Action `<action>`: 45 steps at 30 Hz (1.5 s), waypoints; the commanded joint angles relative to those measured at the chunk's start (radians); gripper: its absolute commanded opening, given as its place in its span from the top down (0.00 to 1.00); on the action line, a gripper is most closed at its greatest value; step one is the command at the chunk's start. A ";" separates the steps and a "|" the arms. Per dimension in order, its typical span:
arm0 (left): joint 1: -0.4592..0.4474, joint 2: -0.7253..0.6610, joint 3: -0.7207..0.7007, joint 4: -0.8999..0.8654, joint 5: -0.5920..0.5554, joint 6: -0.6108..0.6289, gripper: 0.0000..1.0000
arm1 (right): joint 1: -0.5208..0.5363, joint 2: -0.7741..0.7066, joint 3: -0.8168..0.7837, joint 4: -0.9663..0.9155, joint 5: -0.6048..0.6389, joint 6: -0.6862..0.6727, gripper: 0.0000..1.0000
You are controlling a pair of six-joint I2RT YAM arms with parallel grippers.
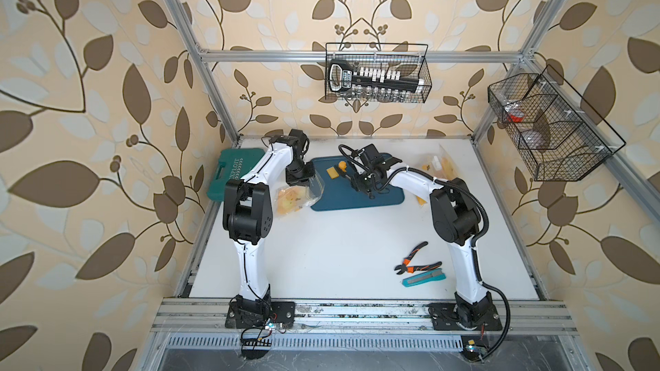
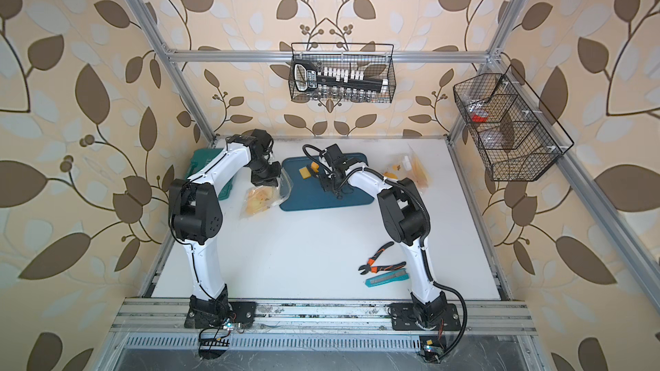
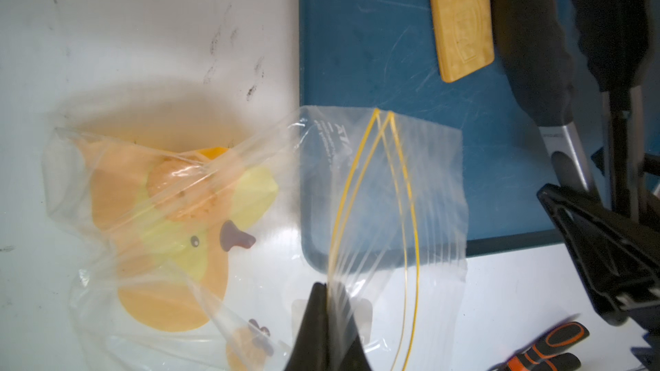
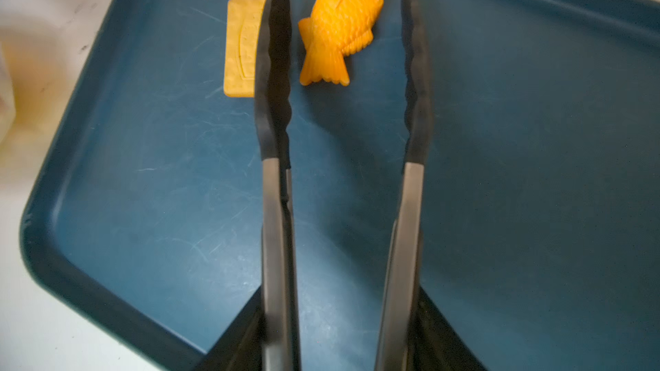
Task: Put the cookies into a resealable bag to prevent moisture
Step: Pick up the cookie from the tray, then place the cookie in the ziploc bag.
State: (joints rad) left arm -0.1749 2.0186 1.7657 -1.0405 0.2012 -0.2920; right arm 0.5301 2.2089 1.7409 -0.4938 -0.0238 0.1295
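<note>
Two cookies lie on the blue tray (image 4: 500, 173): an orange fish (image 4: 339, 26) and a yellow rectangle (image 4: 241, 48), both seen in a top view too (image 1: 343, 165) (image 1: 333, 172). My right gripper (image 4: 339, 315) holds black-tipped metal tongs (image 4: 273, 66). The tong arms stand apart, one on each side of the fish, not touching it. The clear resealable bag (image 3: 375, 190) with a yellow zip line and duck prints lies half on the tray's left edge. My left gripper (image 3: 325, 290) is shut on its mouth edge. A round orange biscuit (image 3: 182, 190) shows through the bag.
A green tool case (image 1: 232, 173) sits behind my left arm. Orange-handled pliers (image 1: 416, 260) and a teal utility knife (image 1: 425, 278) lie front right. More printed bags (image 1: 441, 167) are at the back right. Wire baskets (image 1: 376, 73) (image 1: 546, 126) hang on the frame.
</note>
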 commanded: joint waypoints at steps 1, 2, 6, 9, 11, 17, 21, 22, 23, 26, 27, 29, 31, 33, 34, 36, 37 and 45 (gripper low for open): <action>0.015 -0.068 -0.006 -0.001 0.001 0.004 1.00 | 0.004 0.007 0.032 -0.042 0.023 -0.014 0.52; 0.015 -0.069 -0.007 -0.001 0.002 0.005 1.00 | 0.004 -0.003 0.024 -0.039 0.024 -0.014 0.54; 0.015 -0.065 -0.007 -0.002 0.013 0.005 1.00 | 0.004 -0.063 -0.047 -0.001 0.043 -0.007 0.63; 0.015 -0.064 -0.008 -0.003 0.022 0.008 1.00 | 0.004 -0.124 -0.114 0.032 0.058 -0.003 0.67; 0.015 -0.060 -0.007 -0.003 0.028 0.008 1.00 | 0.004 -0.176 -0.169 0.058 0.061 -0.001 0.68; 0.015 -0.044 -0.005 -0.004 0.058 0.010 1.00 | 0.021 -0.359 -0.346 0.167 0.024 0.003 0.71; 0.015 -0.040 -0.004 -0.004 0.066 0.011 1.00 | 0.049 -0.441 -0.412 0.210 -0.034 -0.006 0.73; 0.015 -0.038 -0.004 -0.004 0.069 0.011 1.00 | 0.060 -0.457 -0.425 0.221 -0.060 -0.009 0.73; 0.015 -0.035 -0.005 -0.004 0.071 0.012 1.00 | 0.066 -0.470 -0.438 0.236 -0.087 -0.011 0.73; 0.015 -0.031 -0.004 -0.005 0.073 0.011 1.00 | 0.090 -0.505 -0.461 0.276 -0.190 -0.024 0.74; 0.015 -0.031 -0.003 -0.006 0.073 0.011 1.00 | 0.099 -0.508 -0.461 0.279 -0.220 -0.031 0.74; 0.015 -0.029 -0.002 -0.006 0.076 0.011 1.00 | 0.118 -0.498 -0.441 0.257 -0.269 -0.052 0.74; 0.015 -0.030 -0.003 -0.006 0.077 0.011 1.00 | 0.133 -0.479 -0.419 0.235 -0.302 -0.074 0.75; 0.015 -0.031 -0.002 -0.006 0.077 0.013 1.00 | 0.143 -0.457 -0.405 0.221 -0.324 -0.083 0.75; 0.015 -0.031 -0.003 -0.006 0.076 0.013 1.00 | 0.146 -0.442 -0.392 0.209 -0.335 -0.085 0.75; 0.015 -0.033 -0.004 -0.006 0.074 0.013 1.00 | 0.147 -0.420 -0.372 0.191 -0.351 -0.087 0.73; 0.015 -0.032 -0.004 -0.006 0.074 0.013 1.00 | 0.146 -0.415 -0.371 0.192 -0.355 -0.084 0.68; 0.014 -0.039 -0.004 -0.008 0.061 0.011 1.00 | 0.111 -0.489 -0.449 0.293 -0.232 0.002 0.54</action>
State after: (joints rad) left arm -0.1684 2.0171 1.7615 -1.0416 0.2581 -0.2909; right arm 0.6636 1.7775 1.3201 -0.2680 -0.2985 0.0952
